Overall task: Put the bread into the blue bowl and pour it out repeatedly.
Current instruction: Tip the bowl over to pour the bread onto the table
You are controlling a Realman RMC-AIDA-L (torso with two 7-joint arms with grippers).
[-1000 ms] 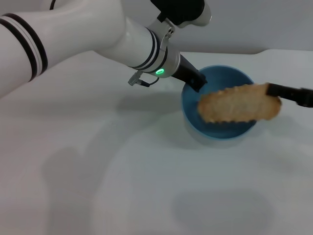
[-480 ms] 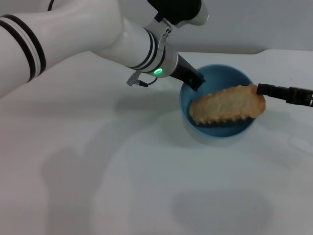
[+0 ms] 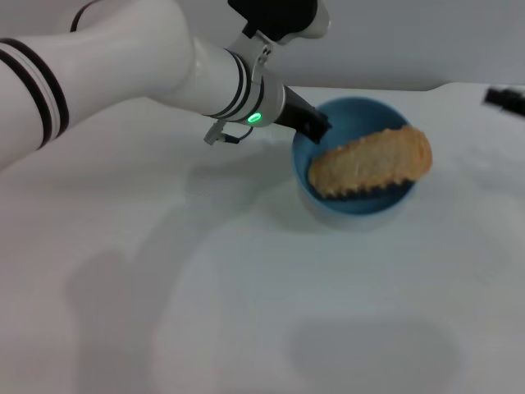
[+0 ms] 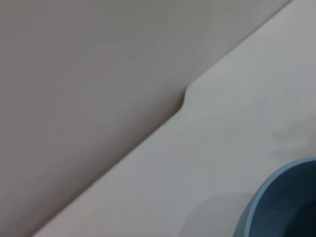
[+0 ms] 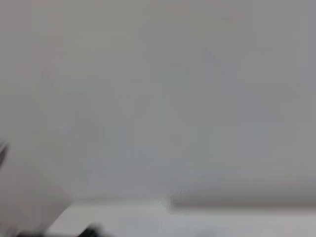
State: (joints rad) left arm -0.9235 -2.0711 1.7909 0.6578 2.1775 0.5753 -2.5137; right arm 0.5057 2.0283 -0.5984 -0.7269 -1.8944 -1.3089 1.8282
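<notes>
Now bread (image 3: 371, 162) lying across blue bowl (image 3: 353, 201) rim; left end effector (image 3: 316, 125) clamped on bowl; white table (image 3: 246, 287) around

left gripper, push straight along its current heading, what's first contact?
Likely the bread lying across the blue bowl: the left gripper sits at the bowl's far-left rim, pointing across it. Depth is unclear; it may already touch the rim.

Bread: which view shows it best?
The head view: the bread lies whole across the blue bowl, underside up. The left wrist view catches only the bowl's rim; the right wrist view shows neither.
</notes>
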